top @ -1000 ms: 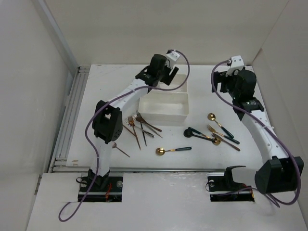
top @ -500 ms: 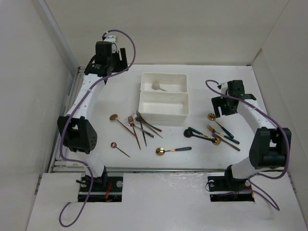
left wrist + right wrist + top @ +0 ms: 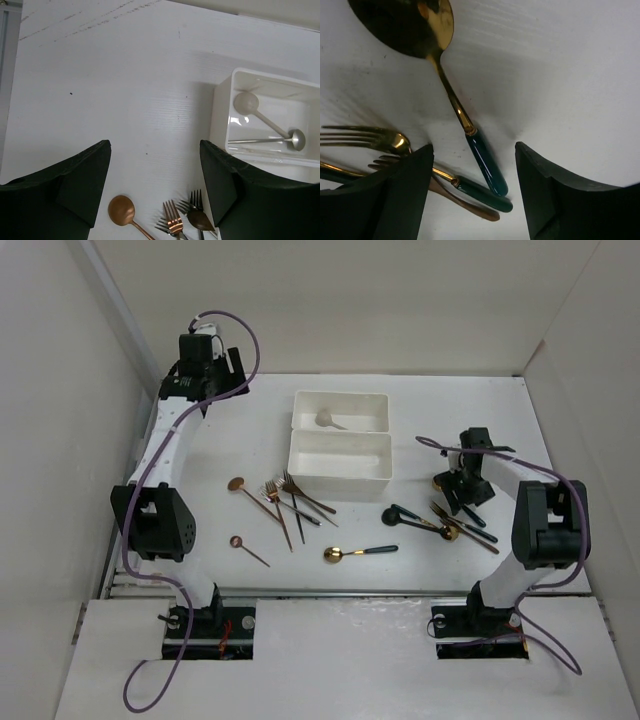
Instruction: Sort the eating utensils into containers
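Now the left jaws hang apart, holding nothing, above the table (image 3: 250, 410) left of the trays (image 3: 338, 480). Right of the trays, the right jaws stand apart on either side of a green-handled gold spoon (image 3: 460, 115) lying on the table. Copper forks (image 3: 285, 495) lie in front of the trays, and a pale spoon (image 3: 326, 419) lies in the far one.
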{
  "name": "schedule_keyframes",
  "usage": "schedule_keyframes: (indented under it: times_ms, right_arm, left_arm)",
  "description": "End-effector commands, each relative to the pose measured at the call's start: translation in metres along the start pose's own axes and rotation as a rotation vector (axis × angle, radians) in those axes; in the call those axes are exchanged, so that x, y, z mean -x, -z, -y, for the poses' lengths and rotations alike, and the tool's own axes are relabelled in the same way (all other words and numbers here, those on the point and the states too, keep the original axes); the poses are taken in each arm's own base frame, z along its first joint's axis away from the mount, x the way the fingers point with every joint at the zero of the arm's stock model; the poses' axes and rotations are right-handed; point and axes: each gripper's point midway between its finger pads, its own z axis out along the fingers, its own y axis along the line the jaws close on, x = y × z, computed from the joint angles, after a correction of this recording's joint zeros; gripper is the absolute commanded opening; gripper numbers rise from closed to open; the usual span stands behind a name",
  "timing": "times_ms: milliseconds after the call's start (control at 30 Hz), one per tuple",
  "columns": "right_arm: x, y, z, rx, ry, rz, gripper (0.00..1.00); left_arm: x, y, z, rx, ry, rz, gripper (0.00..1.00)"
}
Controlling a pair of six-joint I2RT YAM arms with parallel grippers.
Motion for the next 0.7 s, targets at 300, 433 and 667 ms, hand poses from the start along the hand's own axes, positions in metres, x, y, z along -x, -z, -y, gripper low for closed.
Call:
schedule_keyframes:
  times_ms: [300,433,667]
  right_arm:
    - [0.011,-0.027,0.008,0.009,0.064,-0.083,0.24]
    - [0.012,-0.024,0.010,0.006,0.084,-0.075,0.00]
    - [0.063,0.007,0.043,-0.131,0.039,0.063,0.00]
  left_arm:
    - [0.032,0.029,0.001,-0.014,0.019,0.096,0.69]
    - [0.029,0.028,-0.005,-0.004,0.024,0.089,0.69]
    - [0.017,0.023,-0.009,0.004,0.005,0.059,0.67]
